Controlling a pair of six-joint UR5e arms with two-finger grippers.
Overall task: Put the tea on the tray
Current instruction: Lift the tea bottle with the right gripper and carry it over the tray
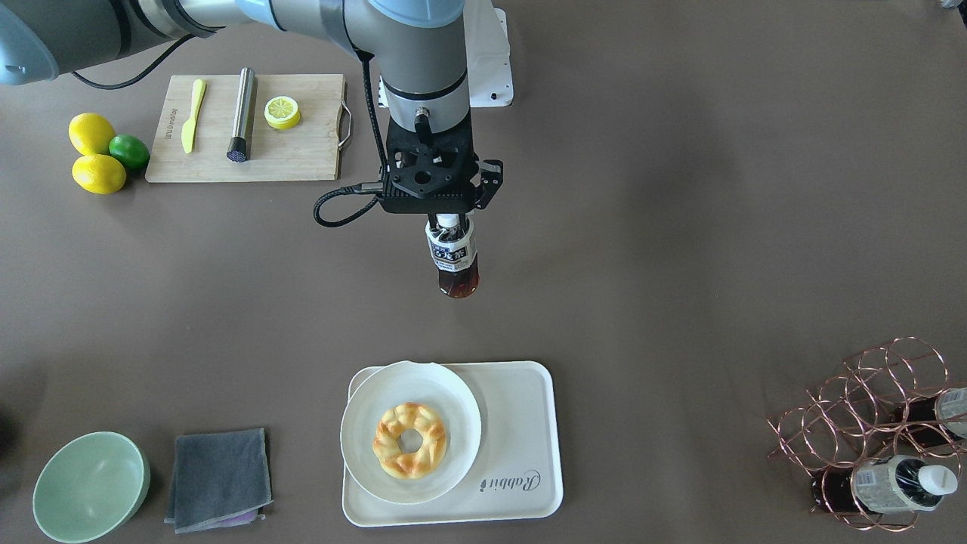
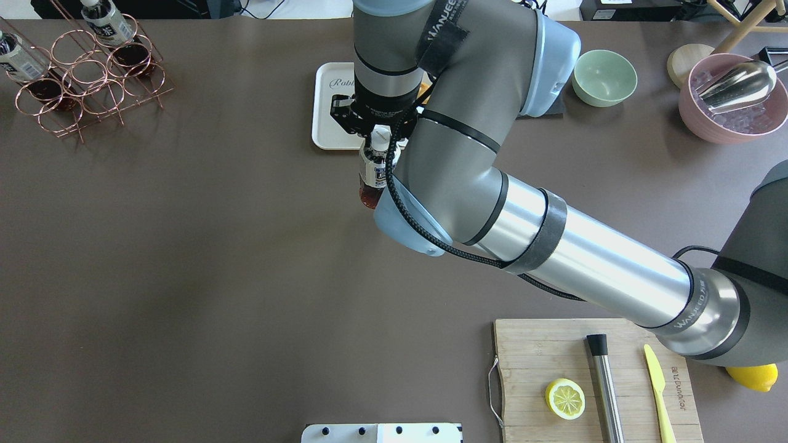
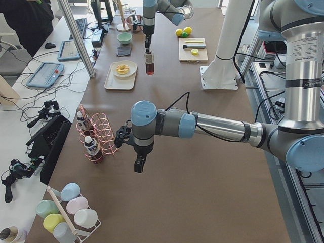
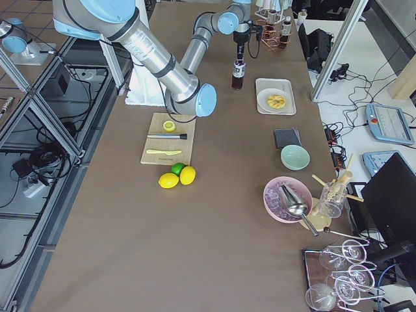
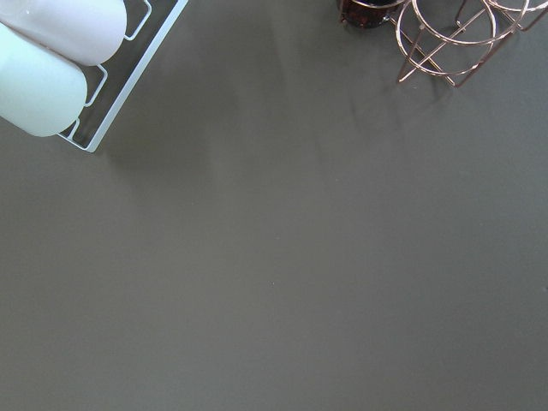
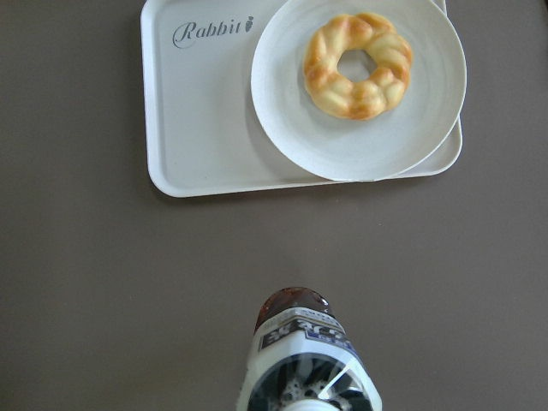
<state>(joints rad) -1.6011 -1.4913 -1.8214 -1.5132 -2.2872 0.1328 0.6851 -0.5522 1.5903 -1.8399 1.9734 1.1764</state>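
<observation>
The tea [image 1: 453,261], a small bottle of dark reddish-brown liquid with a white cap and label, hangs upright above the brown table. My right gripper [image 1: 449,221] is shut on its cap end. The bottle also shows in the overhead view [image 2: 373,175] and the right wrist view [image 6: 304,351]. The cream-white tray [image 1: 521,442] lies beyond it toward the operators' side. A round white plate [image 1: 363,423] with a ring pastry covers half of it; the lettered half [image 6: 197,111] is bare. My left gripper [image 3: 138,164] hangs over the table near the copper rack; I cannot tell if it is open.
A copper wire rack [image 1: 876,431] holds more tea bottles. A wooden cutting board [image 1: 302,151] carries a yellow knife, a steel muddler and a lemon half, with lemons and a lime [image 1: 128,149] beside it. A green bowl [image 1: 91,487] and grey cloth [image 1: 219,476] lie near the tray.
</observation>
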